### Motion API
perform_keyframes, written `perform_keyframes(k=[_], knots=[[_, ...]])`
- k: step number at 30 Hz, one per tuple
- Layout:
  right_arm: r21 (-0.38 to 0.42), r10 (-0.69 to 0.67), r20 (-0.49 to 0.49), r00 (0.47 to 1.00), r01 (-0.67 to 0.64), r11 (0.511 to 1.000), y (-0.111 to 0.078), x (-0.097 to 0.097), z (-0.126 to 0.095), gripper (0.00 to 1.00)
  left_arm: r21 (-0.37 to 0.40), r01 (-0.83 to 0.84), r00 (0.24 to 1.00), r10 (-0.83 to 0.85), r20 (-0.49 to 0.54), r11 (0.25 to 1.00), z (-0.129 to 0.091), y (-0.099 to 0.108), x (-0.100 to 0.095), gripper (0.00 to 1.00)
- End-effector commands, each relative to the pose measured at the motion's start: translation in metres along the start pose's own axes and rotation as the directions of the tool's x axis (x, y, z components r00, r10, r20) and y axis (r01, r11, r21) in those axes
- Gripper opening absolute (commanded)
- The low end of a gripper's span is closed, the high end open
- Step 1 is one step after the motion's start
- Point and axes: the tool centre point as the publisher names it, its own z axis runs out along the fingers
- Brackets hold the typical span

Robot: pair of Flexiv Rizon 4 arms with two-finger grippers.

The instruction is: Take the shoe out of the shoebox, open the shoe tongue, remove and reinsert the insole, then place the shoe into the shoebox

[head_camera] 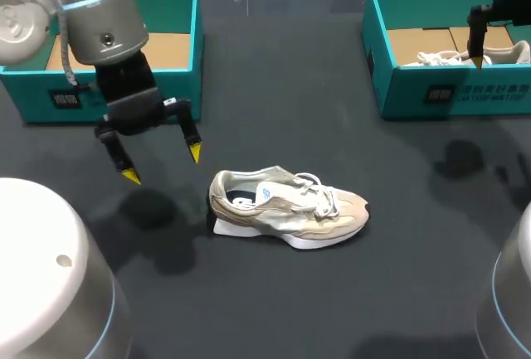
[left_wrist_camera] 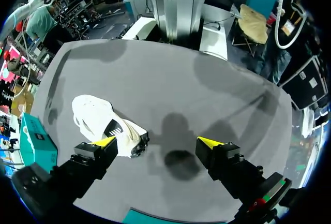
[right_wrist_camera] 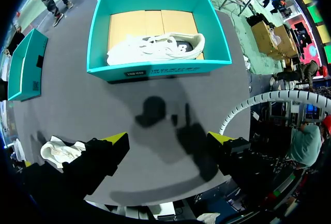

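Note:
A beige and white shoe (head_camera: 286, 206) lies on its sole on the dark table, toe toward the right; it also shows in the wrist views (left_wrist_camera: 101, 120) (right_wrist_camera: 59, 150). My left gripper (head_camera: 163, 165) hangs open above the table just left of the shoe's heel, nothing between its fingers (left_wrist_camera: 158, 142). The left teal shoebox (head_camera: 178, 52) behind it shows only its cardboard floor. My right gripper (head_camera: 489, 52) hovers open over the table in front of the right teal shoebox (head_camera: 448, 94), which holds a second white shoe (head_camera: 440, 58) (right_wrist_camera: 155, 48). In the right wrist view, that shoebox (right_wrist_camera: 155, 70) lies ahead of the open gripper (right_wrist_camera: 168, 137).
The two shoeboxes stand at the back left and back right, with open table between them and in front of the shoe. The left shoebox also appears at the bottom edge of the left wrist view and off to the side in the right wrist view (right_wrist_camera: 26, 63).

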Motion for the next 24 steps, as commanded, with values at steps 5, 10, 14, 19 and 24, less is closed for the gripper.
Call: perform_keyframes(k=[5,10,14,19,24], knots=[[0.0,0.001,0.001,1.0,-0.001,1.0,0.0,0.0,0.0,1.0,0.038,0.096,0.994,-0.098,0.055,0.995,0.004,0.0,0.007,1.0],[0.0,0.001,0.001,1.0,-0.001,1.0,0.0,0.0,0.0,1.0,0.191,0.25,0.957,-0.272,0.098,0.949,0.005,0.012,0.017,1.0],[0.0,0.001,0.001,1.0,-0.001,1.0,0.0,0.0,0.0,1.0,0.266,0.315,0.926,-0.356,0.124,0.911,0.007,0.017,0.025,1.0],[0.0,0.001,0.001,1.0,-0.001,1.0,0.0,0.0,0.0,1.0,0.355,0.404,0.866,-0.477,0.149,0.843,0.014,0.017,0.035,1.0],[0.0,0.001,0.001,1.0,-0.001,1.0,0.0,0.0,0.0,1.0,0.397,0.501,0.786,-0.596,0.162,0.769,0.015,0.021,0.038,1.0]])
